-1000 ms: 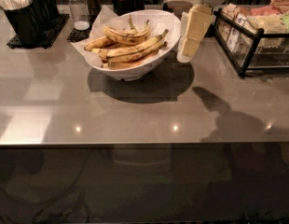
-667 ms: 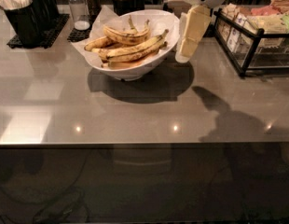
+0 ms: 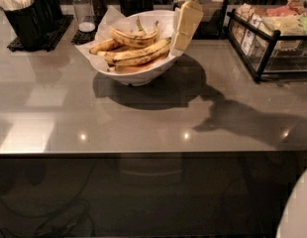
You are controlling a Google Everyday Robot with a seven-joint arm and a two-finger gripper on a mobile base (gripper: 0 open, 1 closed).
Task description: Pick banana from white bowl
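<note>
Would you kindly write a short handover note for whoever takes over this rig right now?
Gripper: at the right rim of the white bowl, tips still above the fruit; not on the banana.
Banana: the longest one, lying across the front of the pile in the bowl, on the paper lining.
Bowl: on the grey counter, toward the back.
Done: gripper is at the bowl.
Left: grasp the banana and lift it out.
</note>
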